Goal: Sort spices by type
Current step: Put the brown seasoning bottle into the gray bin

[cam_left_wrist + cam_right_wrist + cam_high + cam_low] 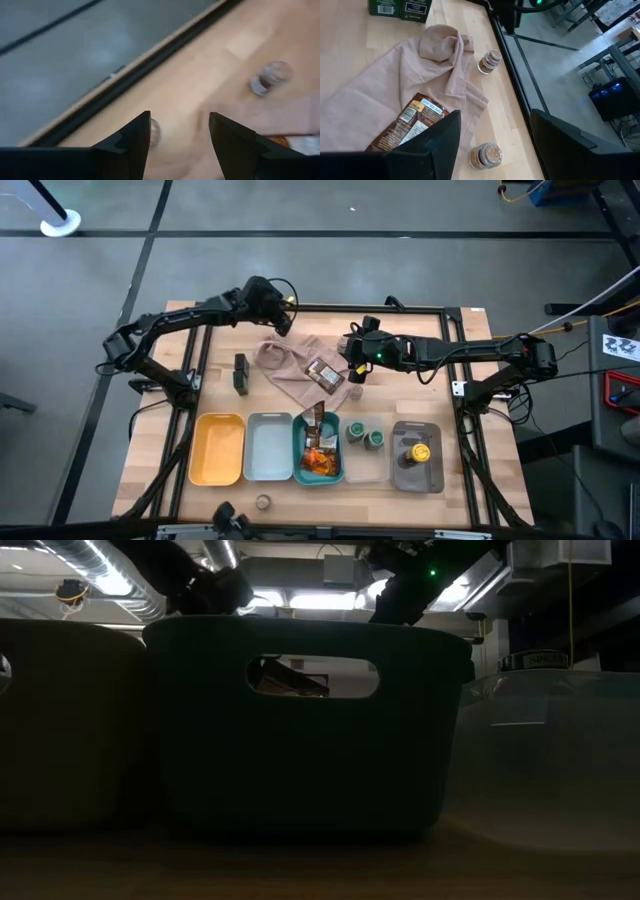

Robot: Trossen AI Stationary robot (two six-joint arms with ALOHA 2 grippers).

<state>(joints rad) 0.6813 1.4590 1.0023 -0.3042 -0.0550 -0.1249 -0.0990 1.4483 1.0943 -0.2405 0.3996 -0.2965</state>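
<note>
I'm hovering my left gripper (179,145) over the table's far edge, fingers apart and gripping nothing, with a small jar (154,133) blurred between them and another jar (271,77) lying farther along the wood. My right gripper (492,142) is hanging above the pink cloth (395,95), partly open and empty too. On the cloth a brown packet (410,125) is lying; two jars (489,61) are sitting just beside its edge. The dark green boxes are waiting near the yellow tray (217,448).
</note>
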